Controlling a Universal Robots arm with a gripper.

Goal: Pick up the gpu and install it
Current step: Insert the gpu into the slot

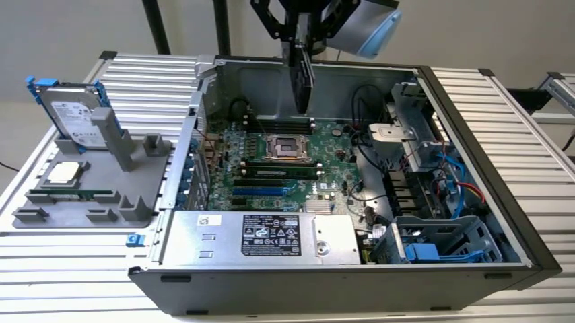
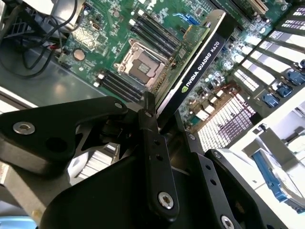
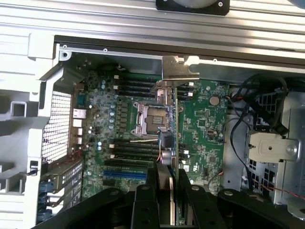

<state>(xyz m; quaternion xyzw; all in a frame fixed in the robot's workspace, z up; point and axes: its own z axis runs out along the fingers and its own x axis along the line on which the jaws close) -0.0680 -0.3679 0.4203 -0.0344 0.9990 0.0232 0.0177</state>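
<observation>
Gripper [image 1: 301, 52] is clamped on the gpu [image 1: 305, 84], its black metal fingers pinching the thin card from both sides. The card hangs upright and edge-on over the green motherboard [image 1: 337, 145] inside the open grey computer case [image 1: 314, 282]. In the second wrist view the gpu [image 2: 200, 57] shows a glossy black cooler face against a green board. In the first wrist view its bent silver bracket [image 3: 180, 67] caps the far end.

Open computer case [image 1: 314, 286] beside grey rack [image 1: 133, 153] holding hard drive [image 1: 77, 118].
</observation>
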